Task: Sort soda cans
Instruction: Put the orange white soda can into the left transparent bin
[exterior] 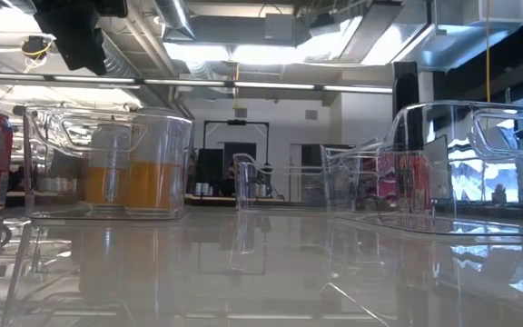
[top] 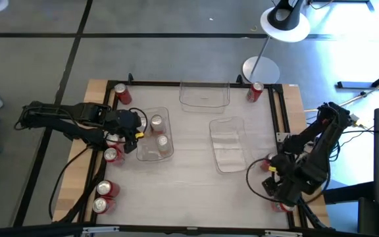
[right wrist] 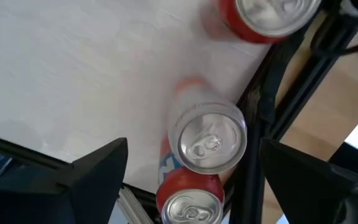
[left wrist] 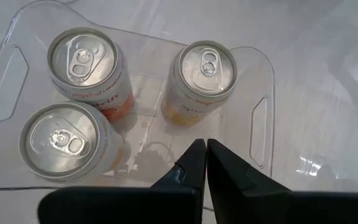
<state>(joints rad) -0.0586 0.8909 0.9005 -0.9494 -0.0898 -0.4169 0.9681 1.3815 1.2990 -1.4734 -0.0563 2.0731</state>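
Three pale cans with orange lower bodies [left wrist: 82, 62] [left wrist: 64, 140] [left wrist: 204, 68] stand upright in the clear left bin [left wrist: 260, 118] [top: 153, 151]. My left gripper [left wrist: 202, 149] [top: 131, 133] hovers shut above that bin's inside and touches nothing. My right gripper [right wrist: 194, 146] [top: 276, 187] is open near the table's right near corner. Its fingers stand apart on either side of a pale can [right wrist: 207, 140] below it. Red cans [right wrist: 266, 15] [right wrist: 188, 202] stand on either side of that can.
Two more clear bins sit at the far middle [top: 204, 95] and right of centre [top: 227, 141]. Red cans stand at the far left corner [top: 120, 92], the far right corner [top: 254, 91], and along the left side [top: 112, 155] [top: 104, 189] [top: 101, 204]. A black frame [top: 278, 118] borders the table.
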